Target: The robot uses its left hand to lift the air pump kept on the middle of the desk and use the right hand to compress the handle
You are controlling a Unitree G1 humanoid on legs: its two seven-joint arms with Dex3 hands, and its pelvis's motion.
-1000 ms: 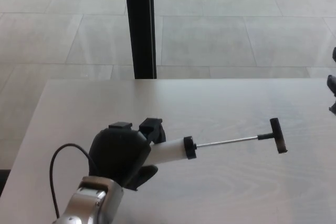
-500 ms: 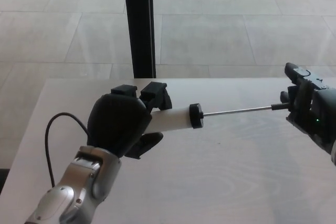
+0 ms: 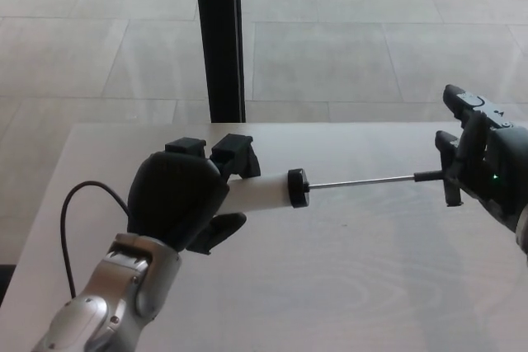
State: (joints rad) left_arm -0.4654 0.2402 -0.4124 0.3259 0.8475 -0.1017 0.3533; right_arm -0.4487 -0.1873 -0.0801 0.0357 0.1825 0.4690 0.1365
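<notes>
Over a pale desk (image 3: 346, 286), the left hand (image 3: 177, 204) grips the pump (image 3: 264, 193) by its white barrel; the right hand (image 3: 483, 166) closes around the handle (image 3: 450, 187), rod extended.

You're looking at a bare indoor hall or lab-like test space: a plain pale wood-grain desk (image 3: 355, 286) stands on a floor of large grey tiles (image 3: 346, 47), with 1 black post (image 3: 219, 39) behind its far edge.
</notes>
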